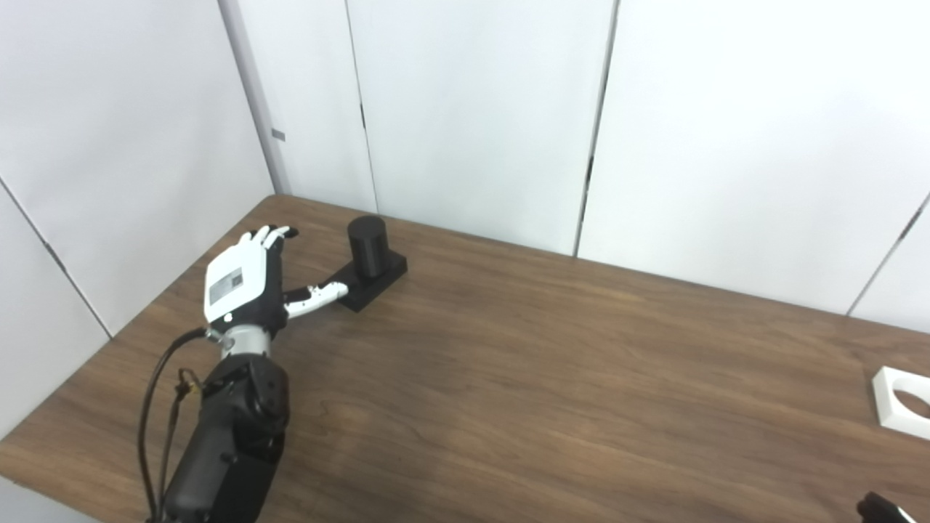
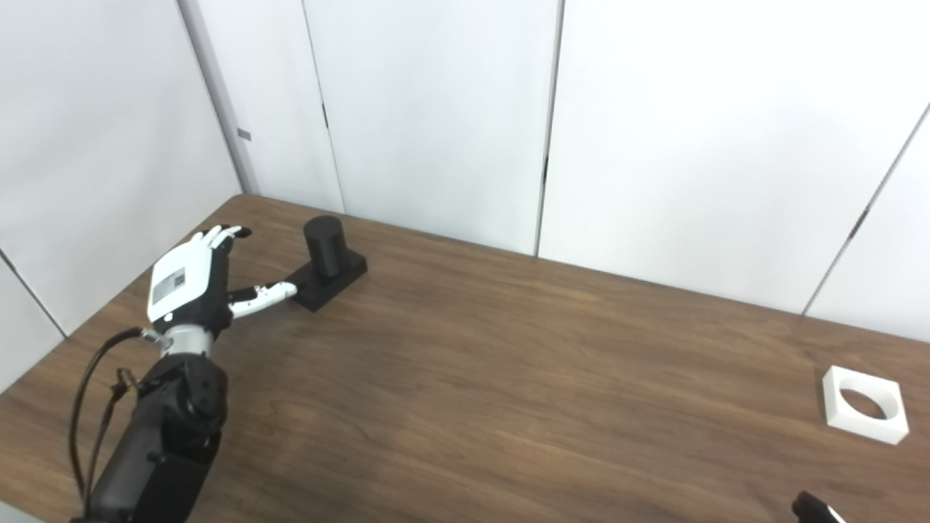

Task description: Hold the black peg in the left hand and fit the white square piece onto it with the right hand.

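Observation:
The black peg (image 1: 369, 248) is a short upright cylinder on a rectangular black base, standing at the table's far left. My left hand (image 1: 247, 282) is open just left of it, fingers stretched forward and the thumb reaching toward the base's near corner, holding nothing. The white square piece (image 2: 864, 404), with a round hole through it, lies flat near the table's right edge. Only a dark tip of my right hand (image 2: 814, 508) shows at the bottom right corner, well in front of the white piece; its fingers are out of frame.
The wooden table (image 1: 523, 378) is backed by white wall panels (image 1: 472, 109) close behind the peg and along the left side. The left arm's black forearm (image 1: 225, 443) with looping cables rises from the bottom left.

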Controlling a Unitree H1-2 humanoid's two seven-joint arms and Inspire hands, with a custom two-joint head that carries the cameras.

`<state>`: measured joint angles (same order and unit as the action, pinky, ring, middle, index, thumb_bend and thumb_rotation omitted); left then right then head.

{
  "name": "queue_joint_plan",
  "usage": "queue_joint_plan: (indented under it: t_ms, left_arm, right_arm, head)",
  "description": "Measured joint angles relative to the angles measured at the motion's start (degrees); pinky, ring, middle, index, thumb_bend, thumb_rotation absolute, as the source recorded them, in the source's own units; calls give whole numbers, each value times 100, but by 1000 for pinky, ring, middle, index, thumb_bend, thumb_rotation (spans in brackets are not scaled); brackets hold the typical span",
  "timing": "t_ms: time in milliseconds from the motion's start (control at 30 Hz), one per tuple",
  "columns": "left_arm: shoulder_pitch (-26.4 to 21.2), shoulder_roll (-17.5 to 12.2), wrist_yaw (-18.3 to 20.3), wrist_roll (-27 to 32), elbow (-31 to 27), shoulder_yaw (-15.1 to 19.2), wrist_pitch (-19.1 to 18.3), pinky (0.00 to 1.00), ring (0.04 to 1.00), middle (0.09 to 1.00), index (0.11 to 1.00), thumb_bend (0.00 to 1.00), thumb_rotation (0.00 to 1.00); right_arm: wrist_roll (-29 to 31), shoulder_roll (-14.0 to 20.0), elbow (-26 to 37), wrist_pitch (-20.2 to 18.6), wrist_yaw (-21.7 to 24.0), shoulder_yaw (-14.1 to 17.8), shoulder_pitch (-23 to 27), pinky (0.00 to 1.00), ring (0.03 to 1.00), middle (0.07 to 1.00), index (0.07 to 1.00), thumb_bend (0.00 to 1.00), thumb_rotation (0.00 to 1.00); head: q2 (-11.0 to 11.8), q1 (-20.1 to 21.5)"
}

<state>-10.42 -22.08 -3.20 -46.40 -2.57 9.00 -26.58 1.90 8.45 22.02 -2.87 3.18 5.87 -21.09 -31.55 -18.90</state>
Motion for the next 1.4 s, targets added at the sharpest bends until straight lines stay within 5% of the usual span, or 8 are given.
queue_joint_plan:
  t_ms: [567,967,1400]
  left_arm:
    - [-555,-8,-132,609,1703,-511,73,948,947,908,804,1000,614]
    - [-1149,-114,-795,859,2890,-737,286,955,937,907,821,1000,569]
    - [-1248,-183,-1163,935,3124,-965,286,917,896,851,722,996,501]
  right_arm:
    - [-33,-1,25,-1,-36,-28,-19,947,881,846,829,734,1000]
    - [-117,0,24,41,-63,-47,-30,925,878,843,826,757,1000]
    - [-5,36,25,63,72,-88,-69,991,937,898,879,668,1000]
  head:
    - [-44,70]
    - [-26,149]
    - [-53,158]
